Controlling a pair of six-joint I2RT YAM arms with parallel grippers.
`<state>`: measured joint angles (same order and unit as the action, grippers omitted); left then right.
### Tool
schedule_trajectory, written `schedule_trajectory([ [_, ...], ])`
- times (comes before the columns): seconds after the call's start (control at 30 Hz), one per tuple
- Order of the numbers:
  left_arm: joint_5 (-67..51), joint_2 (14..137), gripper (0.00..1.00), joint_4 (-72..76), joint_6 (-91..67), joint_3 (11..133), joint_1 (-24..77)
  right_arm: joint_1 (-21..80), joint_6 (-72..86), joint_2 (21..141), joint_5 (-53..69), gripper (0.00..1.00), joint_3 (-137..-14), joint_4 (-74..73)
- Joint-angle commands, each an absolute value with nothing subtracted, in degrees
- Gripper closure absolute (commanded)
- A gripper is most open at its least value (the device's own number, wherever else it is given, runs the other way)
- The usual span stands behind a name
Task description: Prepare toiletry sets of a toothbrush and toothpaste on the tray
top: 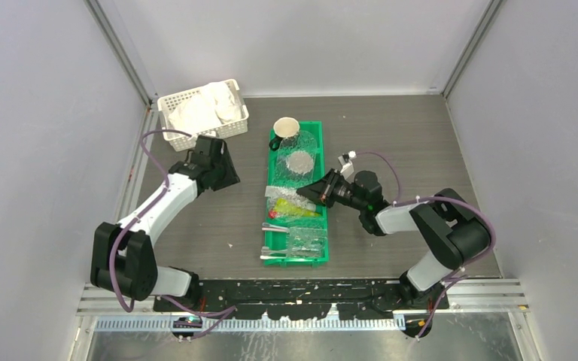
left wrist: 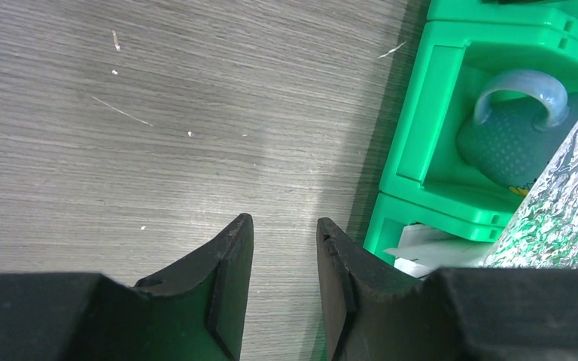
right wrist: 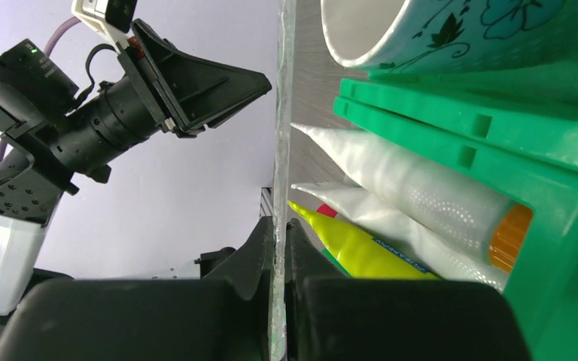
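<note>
From above you see the whole table [top: 421,135]. Both wrist cameras sit close to the green bin [left wrist: 421,113], which all 3 share.

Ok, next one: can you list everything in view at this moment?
basket: one, white lattice, table's far left
cloths: count unclear, white, in the basket
bin: one, green, four compartments, table centre
mugs: two, teal patterned, bin's two far compartments
tray: one, clear, over the bin's far half
toothpaste tubes: one yellow-green, at least two white, a middle bin compartment
wrapped slim items: count unclear, clear wrapping, bin's nearest compartment; possibly toothbrushes
table: one, grey wood-grain
left gripper: black, open, nothing held, over the table left of the bin
right gripper: black, shut on the tray's edge
</note>
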<state>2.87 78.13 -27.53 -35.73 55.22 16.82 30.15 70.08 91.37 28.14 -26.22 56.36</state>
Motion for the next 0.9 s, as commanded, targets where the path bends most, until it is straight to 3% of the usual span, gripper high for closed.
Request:
schedule_trajectory([
  [0.0, 1.7, 75.9, 0.62, -24.6, -35.3, 53.9, 17.2, 29.9, 67.7, 86.9, 29.8, 0.99, -25.7, 56.2],
  [0.1, 0.9, 76.1, 0.63, -24.5, -35.8, 53.2, 17.8, 29.9, 62.3, 78.2, 29.8, 0.99, -28.1, 42.4],
  [0.27, 0.3, 74.8, 0.63, -26.5, -38.0, 50.4, 21.4, 29.9, 49.3, 59.2, 25.4, 0.99, -38.5, 6.6],
  [0.43, 1.1, 70.1, 0.64, -31.0, -42.4, 43.4, 28.4, 29.6, 39.8, 52.8, 18.5, 0.99, -54.6, -20.6],
  [0.7, 7.0, 61.5, 0.64, -41.4, -48.4, 34.6, 35.5, 29.5, 36.1, 49.9, 14.4, 0.99, -62.6, -32.4],
  [0.87, 6.4, 60.0, 0.65, -38.0, -51.0, 30.0, 37.6, 29.5, 36.5, 47.9, 14.5, 0.99, -62.7, -33.3],
])
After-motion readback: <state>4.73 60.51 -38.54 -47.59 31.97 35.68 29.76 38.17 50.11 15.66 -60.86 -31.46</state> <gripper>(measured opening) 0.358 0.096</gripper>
